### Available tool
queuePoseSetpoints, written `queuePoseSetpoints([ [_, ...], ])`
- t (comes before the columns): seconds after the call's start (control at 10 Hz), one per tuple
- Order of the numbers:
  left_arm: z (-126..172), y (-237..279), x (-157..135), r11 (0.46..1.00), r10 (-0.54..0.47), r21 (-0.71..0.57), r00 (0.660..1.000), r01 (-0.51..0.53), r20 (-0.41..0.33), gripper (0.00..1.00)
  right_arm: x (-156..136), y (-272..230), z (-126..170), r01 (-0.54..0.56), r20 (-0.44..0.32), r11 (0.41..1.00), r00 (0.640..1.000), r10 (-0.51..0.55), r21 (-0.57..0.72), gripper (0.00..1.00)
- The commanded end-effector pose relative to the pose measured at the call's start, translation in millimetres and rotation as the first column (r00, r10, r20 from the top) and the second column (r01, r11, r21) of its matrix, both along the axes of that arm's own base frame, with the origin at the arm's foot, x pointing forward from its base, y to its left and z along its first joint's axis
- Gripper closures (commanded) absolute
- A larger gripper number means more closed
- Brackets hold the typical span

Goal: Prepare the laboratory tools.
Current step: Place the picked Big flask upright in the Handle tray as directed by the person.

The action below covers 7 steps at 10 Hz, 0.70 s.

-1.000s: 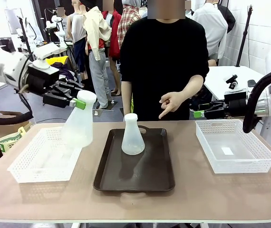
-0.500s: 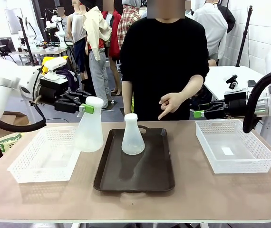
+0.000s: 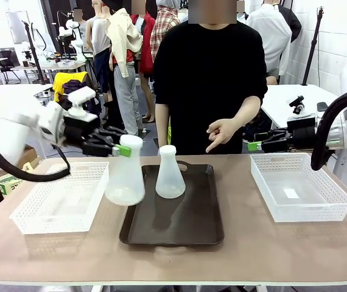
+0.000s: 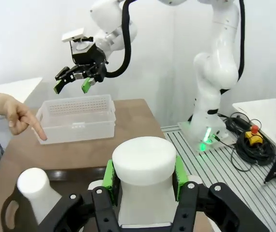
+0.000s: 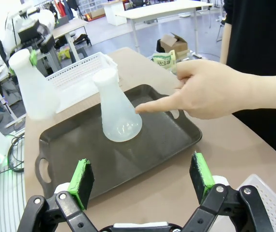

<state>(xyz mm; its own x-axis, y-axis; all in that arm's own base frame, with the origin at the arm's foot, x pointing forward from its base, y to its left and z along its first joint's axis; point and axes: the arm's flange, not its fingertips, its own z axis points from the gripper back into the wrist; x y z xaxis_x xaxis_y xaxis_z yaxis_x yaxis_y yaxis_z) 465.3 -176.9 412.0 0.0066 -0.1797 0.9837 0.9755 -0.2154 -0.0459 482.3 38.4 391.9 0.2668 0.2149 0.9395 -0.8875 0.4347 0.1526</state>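
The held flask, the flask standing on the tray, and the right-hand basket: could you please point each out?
Held flask (image 3: pixel 125 179), front view, its cone body.
Flask on the tray (image 3: pixel 170 176), front view, its cone body.
Right-hand basket (image 3: pixel 324 213), front view, its near rim.

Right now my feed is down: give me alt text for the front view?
The left gripper holds a milky flask by its neck above the dark tray's left edge. A second flask stands on the tray, and the person's hand points down toward it.

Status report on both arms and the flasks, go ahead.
Left gripper shut on carried flask, at tray edge. Right gripper open. Second flask on tray. Person's hand pointing.
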Motion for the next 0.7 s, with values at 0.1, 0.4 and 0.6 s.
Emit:
queuePoseSetpoints([
  [0.1, -49.8, -46.0, 3.1, 0.991, 0.069, -0.119, 0.994, -0.059, 0.088, 1.00, -0.4, 0.1, 0.0, 0.001, 0.000, 1.000, 1.000, -0.001, 0.000, 0.00],
  [0.4, -79.5, -60.7, 15.7, 0.989, 0.083, -0.129, 0.994, -0.073, 0.076, 1.00, -0.4, 0.1, 0.0, 0.001, 0.000, 1.000, 1.000, -0.001, 0.000, 0.00],
  [0.6, -87.2, -65.9, 14.7, 0.992, 0.062, -0.118, 0.996, -0.054, 0.067, 1.00, -0.4, 0.1, 0.0, 0.001, 0.000, 1.000, 1.000, -0.001, 0.000, 0.00],
])
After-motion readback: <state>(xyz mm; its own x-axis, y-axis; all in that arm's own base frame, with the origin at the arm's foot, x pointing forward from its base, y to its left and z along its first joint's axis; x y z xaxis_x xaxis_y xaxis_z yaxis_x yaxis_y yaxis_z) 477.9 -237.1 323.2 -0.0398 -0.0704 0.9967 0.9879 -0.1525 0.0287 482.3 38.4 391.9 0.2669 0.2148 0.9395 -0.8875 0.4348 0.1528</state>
